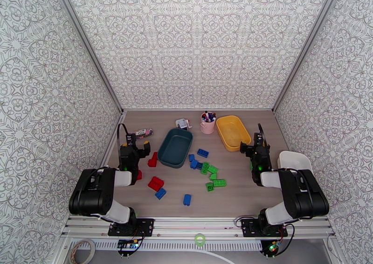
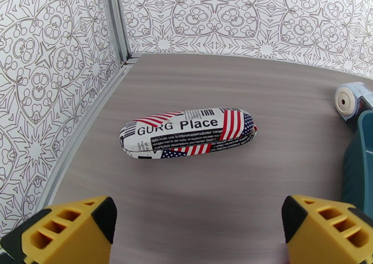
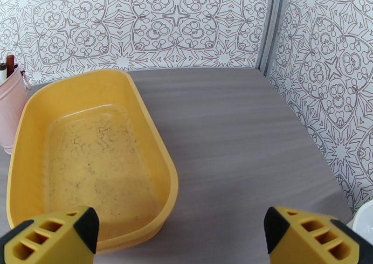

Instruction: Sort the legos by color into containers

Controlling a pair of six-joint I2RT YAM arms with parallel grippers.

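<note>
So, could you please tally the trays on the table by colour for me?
Dark teal tray: 1
Yellow tray: 1
White tray: 1
Total: 3 trays

Top camera looks down from behind; low wrist cameras face forward, sharing teal tray (image 1: pixel 175 147), yellow tray (image 1: pixel 232 132).

The white tray (image 1: pixel 293 159) and one red lego (image 1: pixel 139 174) are partly hidden.
</note>
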